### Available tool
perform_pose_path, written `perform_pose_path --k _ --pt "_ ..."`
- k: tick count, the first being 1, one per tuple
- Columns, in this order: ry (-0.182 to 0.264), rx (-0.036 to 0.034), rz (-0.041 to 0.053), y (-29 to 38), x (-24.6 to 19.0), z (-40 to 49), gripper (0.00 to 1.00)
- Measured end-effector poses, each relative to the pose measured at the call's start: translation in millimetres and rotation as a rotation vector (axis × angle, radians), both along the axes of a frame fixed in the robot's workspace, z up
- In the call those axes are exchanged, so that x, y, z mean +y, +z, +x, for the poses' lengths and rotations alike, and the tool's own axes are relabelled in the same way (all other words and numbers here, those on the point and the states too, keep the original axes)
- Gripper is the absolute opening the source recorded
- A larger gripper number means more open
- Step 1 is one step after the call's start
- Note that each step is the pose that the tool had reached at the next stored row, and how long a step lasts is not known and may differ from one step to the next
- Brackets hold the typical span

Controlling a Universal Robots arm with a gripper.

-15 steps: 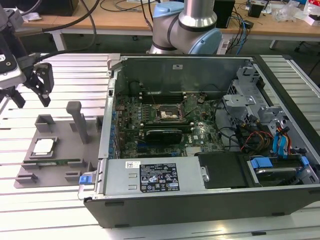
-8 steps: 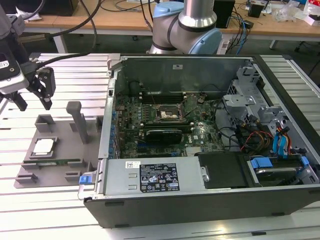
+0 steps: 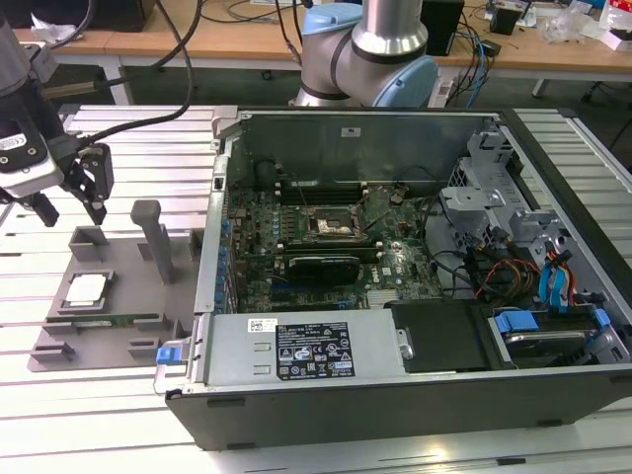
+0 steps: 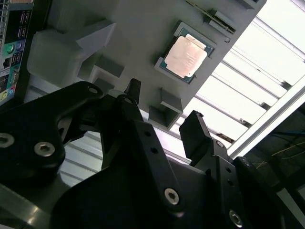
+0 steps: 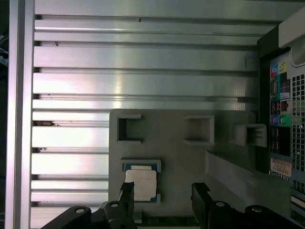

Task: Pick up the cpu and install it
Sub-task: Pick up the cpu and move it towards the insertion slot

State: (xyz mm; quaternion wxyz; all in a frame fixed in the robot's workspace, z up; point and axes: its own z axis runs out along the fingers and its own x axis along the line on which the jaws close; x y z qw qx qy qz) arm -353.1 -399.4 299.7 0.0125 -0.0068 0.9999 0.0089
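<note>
The black, bolted metal fingers (image 4: 138, 126) of the dark two-fingered gripper (image 3: 74, 215) stand spread apart with nothing between them, hanging above and clear of the plate below. Beneath them the cpu (image 4: 186, 56), a small flat square chip with a pale silvery metal top on a thin greenish board, lies flat in a shallow recess of the matte grey plastic fixture plate (image 3: 128, 288). The plate sits at the exterior view's left of the open black computer case (image 3: 395, 385). I'd judge the chip light, rigid and thin, its smooth lid slippery and its underside delicate, so it is best pinched by two opposite edges
</note>
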Motion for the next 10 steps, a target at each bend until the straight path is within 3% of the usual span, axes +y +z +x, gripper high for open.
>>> perform_pose_path --k 10 --pt "0.0 -0.0001 0.0 -14.0 0.0 0.0 0.6"
